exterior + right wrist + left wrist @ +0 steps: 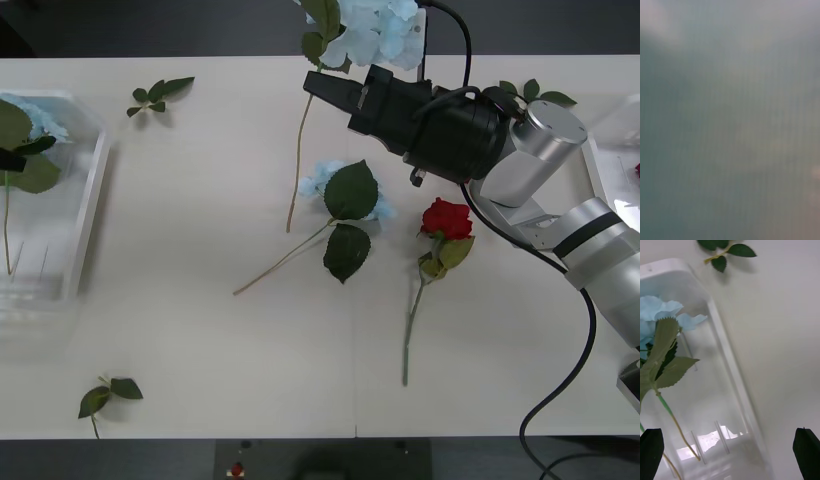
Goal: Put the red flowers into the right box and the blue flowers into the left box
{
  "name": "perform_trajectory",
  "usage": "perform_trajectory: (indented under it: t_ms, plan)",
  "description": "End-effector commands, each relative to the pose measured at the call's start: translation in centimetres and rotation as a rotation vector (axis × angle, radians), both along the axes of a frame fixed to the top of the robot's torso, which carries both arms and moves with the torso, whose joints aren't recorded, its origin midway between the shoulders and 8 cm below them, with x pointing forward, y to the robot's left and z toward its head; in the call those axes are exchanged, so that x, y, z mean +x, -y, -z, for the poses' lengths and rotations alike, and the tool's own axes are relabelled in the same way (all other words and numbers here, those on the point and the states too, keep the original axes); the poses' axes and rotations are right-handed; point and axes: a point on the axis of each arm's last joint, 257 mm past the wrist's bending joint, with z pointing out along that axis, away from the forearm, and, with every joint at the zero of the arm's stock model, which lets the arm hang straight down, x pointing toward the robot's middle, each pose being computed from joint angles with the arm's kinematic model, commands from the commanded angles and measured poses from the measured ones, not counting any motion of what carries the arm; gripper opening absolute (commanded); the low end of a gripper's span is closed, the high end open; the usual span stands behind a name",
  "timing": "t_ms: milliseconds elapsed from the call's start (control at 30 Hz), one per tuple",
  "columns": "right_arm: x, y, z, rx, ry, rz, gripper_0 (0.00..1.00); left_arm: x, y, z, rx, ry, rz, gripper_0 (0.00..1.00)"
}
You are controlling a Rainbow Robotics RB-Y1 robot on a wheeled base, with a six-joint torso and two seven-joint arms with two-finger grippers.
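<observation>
Left claw open (right apparently closed).

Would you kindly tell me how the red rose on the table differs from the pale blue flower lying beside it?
The red rose has a small, compact red bloom; the pale blue flower is a fluffy cluster. The rose carries small yellow-green leaves; the blue flower has two large dark ones. The rose's stem runs towards the robot; the blue flower's slants towards its left. Both lie flat on the white table, outside any box.
</observation>
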Motion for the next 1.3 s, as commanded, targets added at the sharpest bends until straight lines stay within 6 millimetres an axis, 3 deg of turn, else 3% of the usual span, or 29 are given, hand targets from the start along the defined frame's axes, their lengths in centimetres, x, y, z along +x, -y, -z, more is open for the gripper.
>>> perform_trajectory:
  t_ms: [33,267,633,833,1200,1300]
  plan:
    - [-0.9,-1.2,-1.9,0.019,0.022,-0.033,0.0,-1.6,3.1,-2.1,-0.044,0.031,0.182,1.0]
    - [-0.9,-1.3,-1.9,0.021,0.023,-0.034,0.0,-4.6,11.2,-2.7,-0.26,0.006,0.422,1.0]
    - [-1.1,-1.6,-1.9,0.027,0.022,-0.039,0.0,-8.4,20.0,-5.1,-0.477,0.019,0.701,1.0]
    - [-1.2,-1.8,-2.0,0.029,0.026,-0.043,0.0,-9.3,25.0,-5.2,-0.57,0.007,0.804,1.0]
    - [-1.3,-2.0,-2.0,0.033,0.027,-0.046,0.0,-9.0,33.2,-4.7,-0.648,0.042,0.894,1.0]
    - [-1.4,-2.1,-2.1,0.035,0.028,-0.048,0.0,-8.8,34.6,-4.8,-0.663,0.06,0.896,1.0]
